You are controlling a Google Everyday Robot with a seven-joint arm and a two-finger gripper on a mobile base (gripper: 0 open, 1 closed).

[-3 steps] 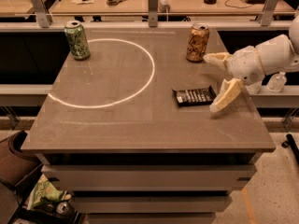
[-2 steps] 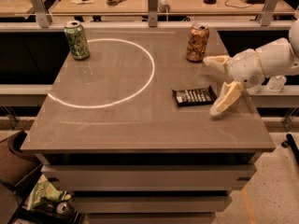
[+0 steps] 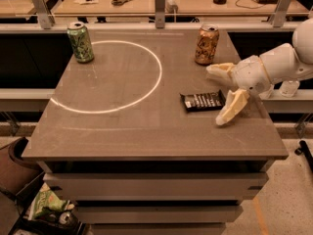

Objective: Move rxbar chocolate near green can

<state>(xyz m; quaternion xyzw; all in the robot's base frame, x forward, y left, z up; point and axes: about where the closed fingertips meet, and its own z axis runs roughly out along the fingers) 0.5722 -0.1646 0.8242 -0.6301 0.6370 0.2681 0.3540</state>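
Note:
The rxbar chocolate (image 3: 203, 101) lies flat on the grey table (image 3: 122, 131), right of the middle, a black wrapper with white lettering. The green can (image 3: 80, 42) stands upright at the table's far left corner, far from the bar. My gripper (image 3: 218, 94) comes in from the right on a white arm. It is open and empty. One pale finger (image 3: 220, 71) points left behind the bar, the other (image 3: 231, 109) hangs down just right of the bar's right end. The bar's right end lies between the two fingers.
A brown-orange can (image 3: 207, 44) stands upright at the far right, just behind my gripper. A white circle (image 3: 155, 65) is marked on the table's left half. A bench with scissors (image 3: 123, 0) and railing posts runs behind. A bin (image 3: 49, 209) sits on the floor lower left.
My gripper has shifted very slightly left toward the bar. The bar and both cans have not moved.

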